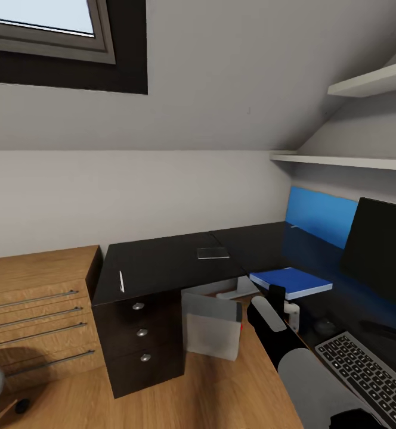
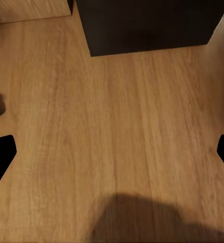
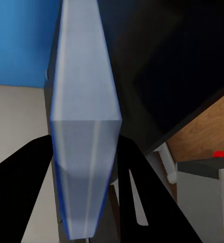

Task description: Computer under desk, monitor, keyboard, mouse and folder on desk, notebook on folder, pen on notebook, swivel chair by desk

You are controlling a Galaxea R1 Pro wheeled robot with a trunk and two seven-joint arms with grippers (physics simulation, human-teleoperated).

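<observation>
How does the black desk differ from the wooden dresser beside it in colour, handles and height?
The desk is glossy black, while the dresser is light wood. The desk's drawers have small round knobs; the dresser's have long bar handles. The desk's top seems slightly lower than the dresser's. Both stand on the wooden floor against the same wall and hold stacked drawers.

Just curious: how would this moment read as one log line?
right gripper: shut on folder | folder: over desk edge | left gripper: open, over floor

Our right arm (image 1: 293, 351) reaches forward, its end effector (image 3: 86, 202) clamped with a finger on each side of a blue slab. Our left end effector (image 2: 112, 152) hangs with fingers spread wide, pointing down.
</observation>
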